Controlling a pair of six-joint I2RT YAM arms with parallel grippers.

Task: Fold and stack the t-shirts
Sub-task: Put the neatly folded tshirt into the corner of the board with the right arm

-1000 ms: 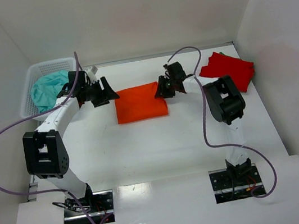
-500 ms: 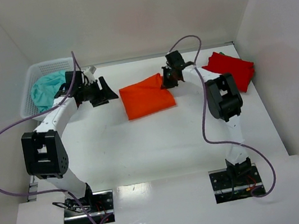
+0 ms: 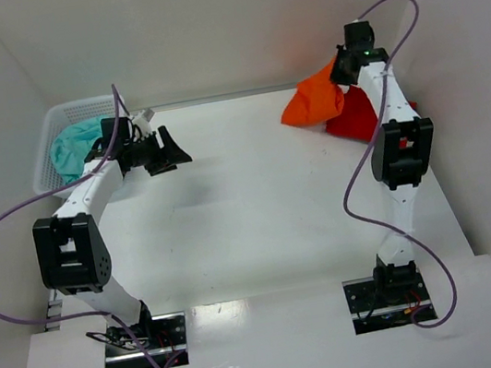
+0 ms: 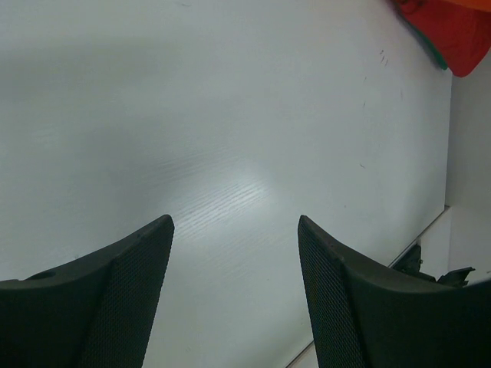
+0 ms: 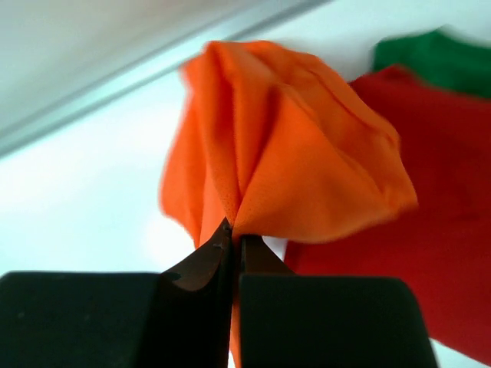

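My right gripper (image 3: 346, 72) is shut on the folded orange t-shirt (image 3: 311, 102) and holds it up in the air at the back right, over the near edge of the red t-shirt (image 3: 358, 117). In the right wrist view the orange t-shirt (image 5: 284, 169) bunches out from the pinched jaws (image 5: 236, 239), with the red t-shirt (image 5: 441, 230) lying flat below it. My left gripper (image 3: 174, 150) is open and empty over the bare table, left of the middle. In the left wrist view its fingers (image 4: 134, 284) stand wide apart above the white surface.
A white mesh basket (image 3: 52, 144) with teal cloth (image 3: 76, 145) in it stands at the back left beside my left arm. A bit of green cloth (image 5: 445, 65) shows beyond the red t-shirt. White walls close in the back and the right side.
My right gripper has lifted the orange t-shirt off the middle of the table and carried it right and back, over the red t-shirt. My left gripper has stayed almost still.
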